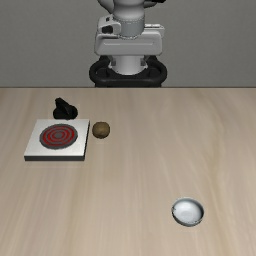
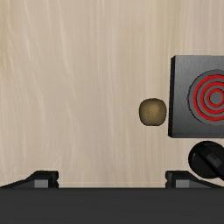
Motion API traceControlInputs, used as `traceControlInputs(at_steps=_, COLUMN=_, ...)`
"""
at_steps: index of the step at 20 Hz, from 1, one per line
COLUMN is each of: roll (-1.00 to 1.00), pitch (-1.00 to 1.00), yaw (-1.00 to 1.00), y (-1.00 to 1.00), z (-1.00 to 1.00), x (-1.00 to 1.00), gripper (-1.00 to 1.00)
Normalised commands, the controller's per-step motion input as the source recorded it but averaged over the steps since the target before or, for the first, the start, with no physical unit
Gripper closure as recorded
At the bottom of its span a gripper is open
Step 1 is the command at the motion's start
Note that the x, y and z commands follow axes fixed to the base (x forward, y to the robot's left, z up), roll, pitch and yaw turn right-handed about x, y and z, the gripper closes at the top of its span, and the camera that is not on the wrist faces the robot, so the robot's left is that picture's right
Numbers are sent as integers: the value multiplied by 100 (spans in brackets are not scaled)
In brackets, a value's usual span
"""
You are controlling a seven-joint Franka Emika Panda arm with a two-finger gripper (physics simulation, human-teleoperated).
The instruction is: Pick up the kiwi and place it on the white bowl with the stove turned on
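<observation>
On the wooden table [image 1: 150,170], the kiwi [image 1: 101,129] was parked just beside the stove [image 1: 57,140], whose rings were lit up red. The white bowl [image 1: 187,211] was set well apart from both. The gripper [image 2: 112,179] was seen spread wide open, clear of the kiwi.

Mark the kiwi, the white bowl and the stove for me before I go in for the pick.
kiwi [image 1: 101,129], exterior view, middle of its brown top.
white bowl [image 1: 187,211], exterior view, bare inside of the bowl.
stove [image 1: 58,136], exterior view, centre of the red burner rings.
</observation>
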Motion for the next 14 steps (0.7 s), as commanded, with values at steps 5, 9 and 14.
traceControlInputs(at_steps=5, roll=0, pitch=0, yaw=0, y=-100, z=0, x=0, gripper=-100)
traceControlInputs(at_steps=9, roll=0, pitch=0, yaw=0, y=-50, z=0, x=50, gripper=-100)
traceControlInputs(at_steps=14, roll=0, pitch=0, yaw=0, y=0, z=-60, x=40, gripper=-100)
